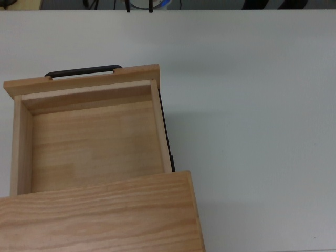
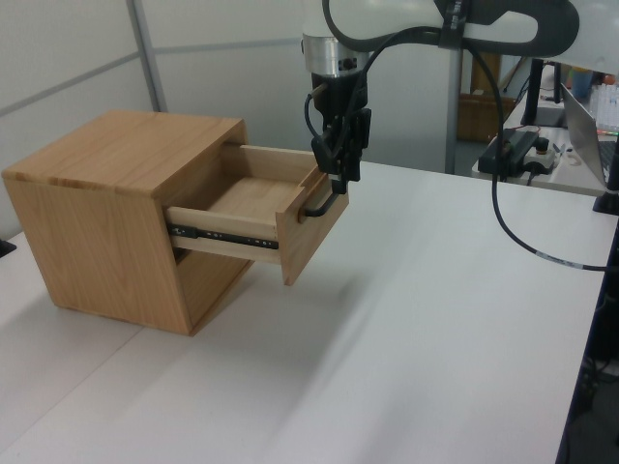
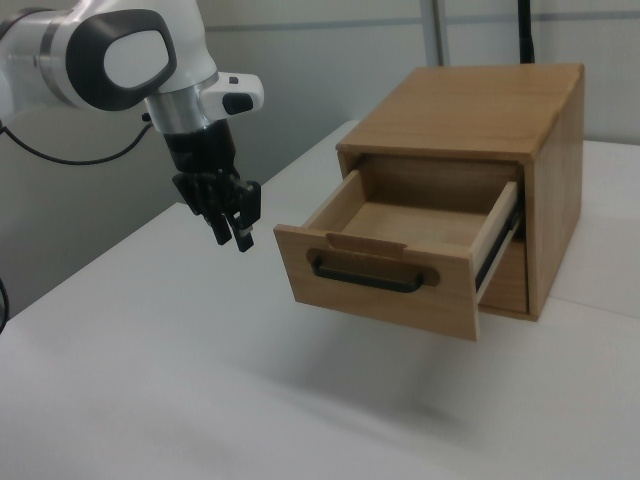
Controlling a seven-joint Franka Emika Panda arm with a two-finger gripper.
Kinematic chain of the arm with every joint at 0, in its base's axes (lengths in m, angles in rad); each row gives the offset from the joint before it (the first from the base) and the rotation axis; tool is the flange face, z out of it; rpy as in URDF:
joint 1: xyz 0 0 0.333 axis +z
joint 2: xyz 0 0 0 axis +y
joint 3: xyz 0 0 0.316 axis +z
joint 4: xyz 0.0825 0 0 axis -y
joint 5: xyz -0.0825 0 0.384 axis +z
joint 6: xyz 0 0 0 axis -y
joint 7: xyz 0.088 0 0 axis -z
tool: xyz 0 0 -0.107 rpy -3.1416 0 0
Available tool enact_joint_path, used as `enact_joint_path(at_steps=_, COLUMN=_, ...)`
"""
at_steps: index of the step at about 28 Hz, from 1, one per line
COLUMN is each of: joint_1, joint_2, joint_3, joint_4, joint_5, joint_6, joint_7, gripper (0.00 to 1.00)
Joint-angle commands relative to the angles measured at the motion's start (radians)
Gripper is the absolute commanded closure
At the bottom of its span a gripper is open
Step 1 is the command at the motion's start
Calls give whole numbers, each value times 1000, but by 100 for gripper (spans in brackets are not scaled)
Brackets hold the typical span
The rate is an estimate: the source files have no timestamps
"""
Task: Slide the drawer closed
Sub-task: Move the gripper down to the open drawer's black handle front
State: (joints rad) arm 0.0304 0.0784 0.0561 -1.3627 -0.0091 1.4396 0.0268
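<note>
**Drawer found open; claw off the handle**

The drawer stands pulled well out of its cabinet, roughly two thirds of its tray exposed in the top view. Its tray is bare inside. The front panel faces away from the cabinet, with the black bar handle mounted across it; a dark slide rail shows along the tray's side wall in the left view.

The cabinet sits on the white surface, toward the top view's lower left corner, and the drawer front points toward the top view's upper edge.

My claw hangs out in front of the drawer, pointing downward. In the right view it is clear of the front panel, off to the right view's left of it and level with the handle. In the left view it overlaps the handle's end, so contact cannot be confirmed from there. My fingers are about half open and closing, with nothing between them.
</note>
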Motion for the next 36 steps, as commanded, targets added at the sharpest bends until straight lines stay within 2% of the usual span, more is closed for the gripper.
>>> enact_joint_path(at_steps=1, joint_1=2, joint_2=-8, joint_3=-6, joint_4=-2, joint_5=-3, joint_6=-24, joint_7=-13, gripper=100)
enact_joint_path(at_steps=9, joint_1=2, joint_2=17, joint_3=-6, joint_4=-13, joint_5=-12, joint_6=-24, joint_7=-8, gripper=100)
enact_joint_path(at_steps=12, joint_1=-1, joint_2=49, joint_3=-7, joint_4=-18, joint_5=-14, joint_6=-24, joint_7=-10, gripper=100)
enact_joint_path(at_steps=17, joint_1=0, joint_2=100, joint_3=-7, joint_4=-22, joint_5=-51, joint_6=-22, joint_7=-7, gripper=100)
enact_joint_path(at_steps=23, joint_1=-1, joint_2=144, joint_3=-7, joint_4=-22, joint_5=-60, joint_6=-2, joint_7=-7, gripper=100)
enact_joint_path(at_steps=36, joint_1=-1, joint_2=192, joint_3=-9, joint_4=-38, joint_5=-49, joint_6=347, joint_7=-5, gripper=100)
